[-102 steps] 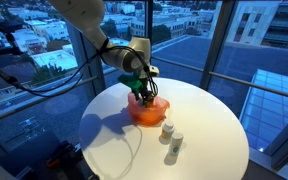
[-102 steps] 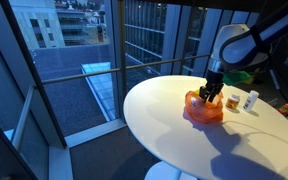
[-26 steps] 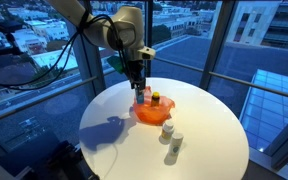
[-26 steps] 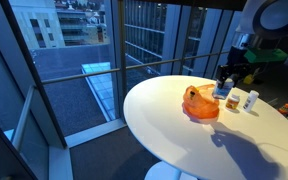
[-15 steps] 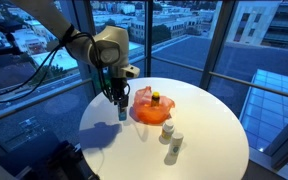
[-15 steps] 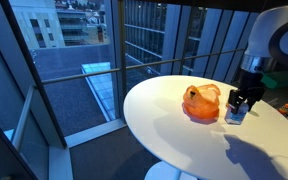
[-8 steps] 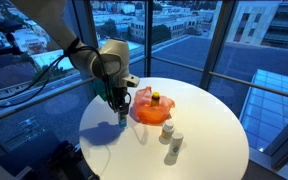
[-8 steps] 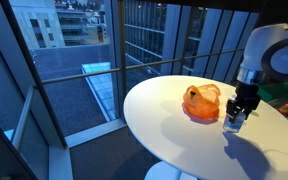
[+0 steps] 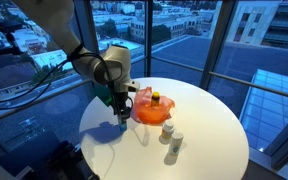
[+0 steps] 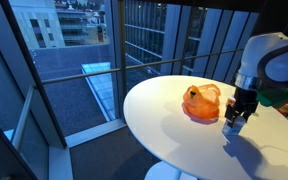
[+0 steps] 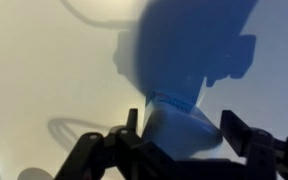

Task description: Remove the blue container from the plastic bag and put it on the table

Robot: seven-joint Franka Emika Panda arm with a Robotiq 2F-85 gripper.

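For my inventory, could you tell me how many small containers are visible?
4: a white bottle and a second white bottle on the table, a third bottle in the orange bag, the blue container between the fingers. The bag may hide more.

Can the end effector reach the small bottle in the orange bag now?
Probably not yet: the end effector is letting go of the blue container, low over the table beside the orange bag. The small bottle shows at the bag's open top; nothing else seems to block it.
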